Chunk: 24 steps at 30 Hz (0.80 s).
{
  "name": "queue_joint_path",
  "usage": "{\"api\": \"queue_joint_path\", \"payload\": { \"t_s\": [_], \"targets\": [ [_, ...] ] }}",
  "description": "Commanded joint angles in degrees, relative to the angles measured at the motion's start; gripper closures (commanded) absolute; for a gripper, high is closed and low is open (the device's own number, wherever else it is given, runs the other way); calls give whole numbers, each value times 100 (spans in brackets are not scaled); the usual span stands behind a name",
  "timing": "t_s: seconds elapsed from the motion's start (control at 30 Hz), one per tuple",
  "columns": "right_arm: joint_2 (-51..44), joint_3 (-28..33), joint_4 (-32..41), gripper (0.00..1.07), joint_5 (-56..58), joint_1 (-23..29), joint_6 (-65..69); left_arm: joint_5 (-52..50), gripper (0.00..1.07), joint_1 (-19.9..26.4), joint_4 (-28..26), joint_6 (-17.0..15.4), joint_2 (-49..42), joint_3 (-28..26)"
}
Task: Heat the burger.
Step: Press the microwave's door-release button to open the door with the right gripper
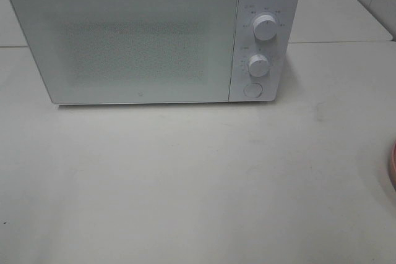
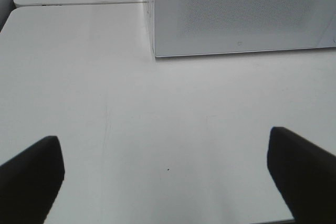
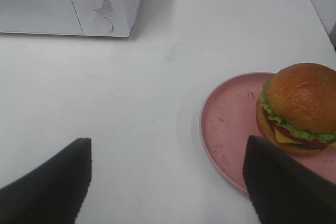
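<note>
The burger, with a golden-brown bun, green lettuce and cheese, sits on a round pink plate in the right wrist view. Only the plate's rim shows at the right edge of the high view; the burger is out of that view. The white microwave stands at the back with its door shut. My right gripper is open and empty, above the table just beside the plate. My left gripper is open and empty above bare table in front of the microwave.
The microwave has two knobs and a round button on its right panel. A seam between two white tables runs behind it. Neither arm shows in the high view.
</note>
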Motion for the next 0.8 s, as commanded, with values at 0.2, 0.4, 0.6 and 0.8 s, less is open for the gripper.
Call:
{"api": "queue_joint_path", "payload": {
  "t_s": [0.2,0.4,0.6,0.8],
  "targets": [
    [-155,-6,-46,31,0,0,52,-11,6,-6,-34,-11,-103,11],
    [-155,-6,-46,31,0,0,52,-11,6,-6,-34,-11,-103,11],
    [-23,-155,-34,31,-149,0,52,-11,6,-6,-34,-11,-103,11],
    [607,-292,-29,31,-544,0,52,-11,6,-6,-34,-11,-103,11]
  ]
}}
